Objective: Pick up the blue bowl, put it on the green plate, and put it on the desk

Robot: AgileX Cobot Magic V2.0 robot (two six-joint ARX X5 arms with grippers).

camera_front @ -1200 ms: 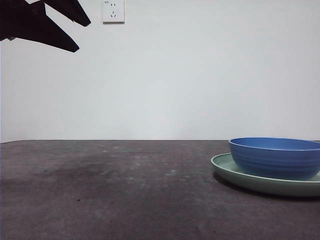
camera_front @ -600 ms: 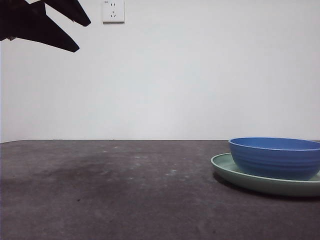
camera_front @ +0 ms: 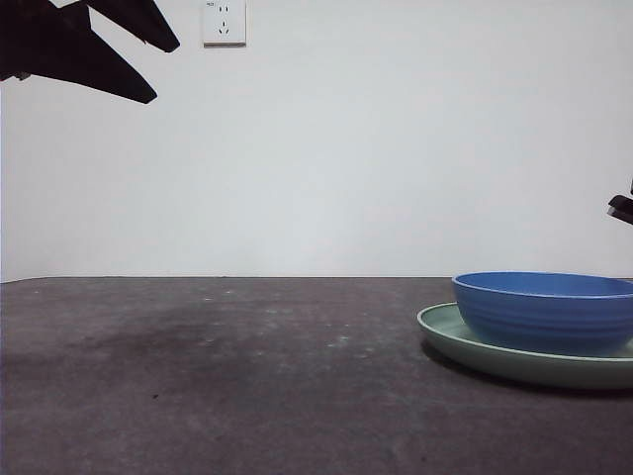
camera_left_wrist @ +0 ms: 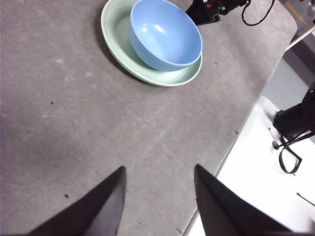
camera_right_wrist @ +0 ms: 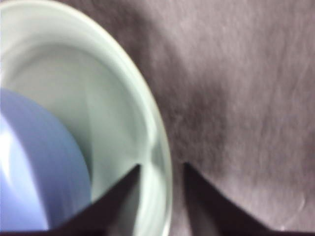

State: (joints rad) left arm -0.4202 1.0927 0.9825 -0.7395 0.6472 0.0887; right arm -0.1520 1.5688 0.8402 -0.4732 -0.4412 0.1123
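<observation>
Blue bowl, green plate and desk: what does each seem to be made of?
Blue bowl: probably moulded plastic or melamine, semi-gloss; soft highlights inside, faint ridges outside. Green plate: likely the same, glossier; pale sheen on its inside. Desk: matte, mottled grey-brown, perhaps a felt-like mat or laminate; no reflections, so uncertain.

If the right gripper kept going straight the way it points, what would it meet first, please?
Most likely the rim of the green plate, which sits between the right gripper's open jaws; depth is blurred.
</observation>
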